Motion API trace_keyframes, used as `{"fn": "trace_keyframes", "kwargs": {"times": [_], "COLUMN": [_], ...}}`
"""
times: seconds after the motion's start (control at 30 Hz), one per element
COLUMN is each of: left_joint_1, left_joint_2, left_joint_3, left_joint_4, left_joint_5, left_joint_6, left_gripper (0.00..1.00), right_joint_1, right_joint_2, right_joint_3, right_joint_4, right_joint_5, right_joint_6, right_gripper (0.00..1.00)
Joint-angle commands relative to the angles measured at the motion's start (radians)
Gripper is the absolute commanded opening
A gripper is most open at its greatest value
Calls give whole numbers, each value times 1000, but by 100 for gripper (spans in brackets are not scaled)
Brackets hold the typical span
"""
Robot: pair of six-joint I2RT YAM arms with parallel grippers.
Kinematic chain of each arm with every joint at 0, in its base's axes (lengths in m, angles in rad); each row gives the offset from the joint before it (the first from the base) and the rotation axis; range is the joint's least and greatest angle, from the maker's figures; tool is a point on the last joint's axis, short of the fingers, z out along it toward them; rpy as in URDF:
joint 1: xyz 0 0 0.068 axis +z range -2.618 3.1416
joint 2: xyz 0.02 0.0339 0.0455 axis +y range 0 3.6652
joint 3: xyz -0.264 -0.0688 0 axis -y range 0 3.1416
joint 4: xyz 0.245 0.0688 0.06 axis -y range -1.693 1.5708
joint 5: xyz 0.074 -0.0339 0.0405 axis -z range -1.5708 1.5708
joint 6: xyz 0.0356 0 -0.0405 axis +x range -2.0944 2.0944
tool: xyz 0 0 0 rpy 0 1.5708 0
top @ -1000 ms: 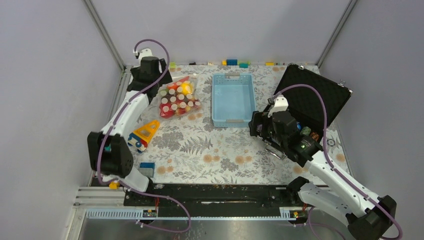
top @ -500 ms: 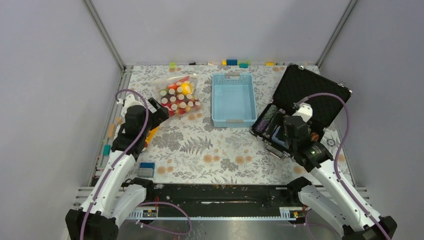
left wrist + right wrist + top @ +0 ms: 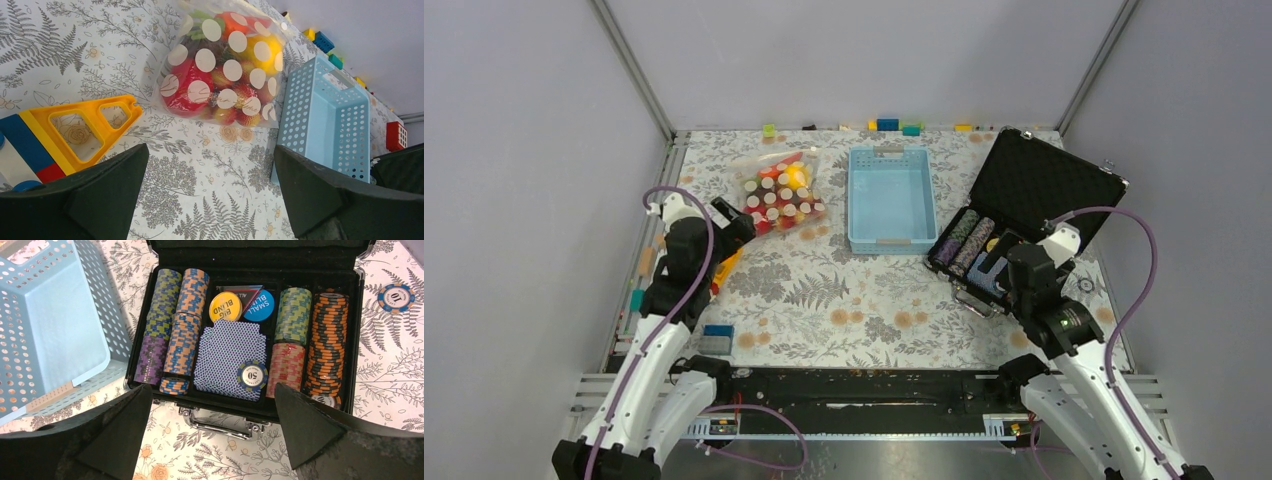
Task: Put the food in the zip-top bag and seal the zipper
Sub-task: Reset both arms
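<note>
The zip-top bag (image 3: 779, 192) lies on the flowered table at the back left, clear with white dots. The food (image 3: 187, 85) is inside it: red round pieces, a yellow one (image 3: 265, 50) and some green. Its far end is cut off in the left wrist view, and I cannot make out the zipper or whether it is shut. My left gripper (image 3: 734, 220) is open and empty, just near and left of the bag (image 3: 225, 65), not touching it; it also shows in the left wrist view (image 3: 210, 150). My right gripper (image 3: 999, 262) is open and empty, above the front of the black case (image 3: 212, 390).
A light-blue slotted basket (image 3: 891, 200) stands empty right of the bag. An open black case (image 3: 250, 270) holds chip stacks and cards. A yellow and blue toy (image 3: 80, 130) lies under my left arm. Small blocks (image 3: 887, 125) line the back edge. A blue block (image 3: 717, 335) lies near left.
My left arm has drawn back from behind the bag to the near left. My right arm has shifted a little to the right, still above the case. The bag has not moved.
</note>
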Motion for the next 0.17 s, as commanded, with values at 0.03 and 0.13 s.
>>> {"fn": "trace_keyframes", "kwargs": {"times": [0.03, 0.13], "left_joint_1": [-1, -1], "left_joint_2": [-20, -24], "left_joint_3": [28, 24], "left_joint_4": [19, 24], "left_joint_5": [-49, -50], "left_joint_6": [21, 30], "left_gripper": [99, 99], "right_joint_1": [-4, -5], "right_joint_2": [17, 14], "right_joint_3": [13, 14], "right_joint_4": [-2, 14], "right_joint_5": [35, 26], "right_joint_6": [-8, -32], "right_gripper": [100, 100]}}
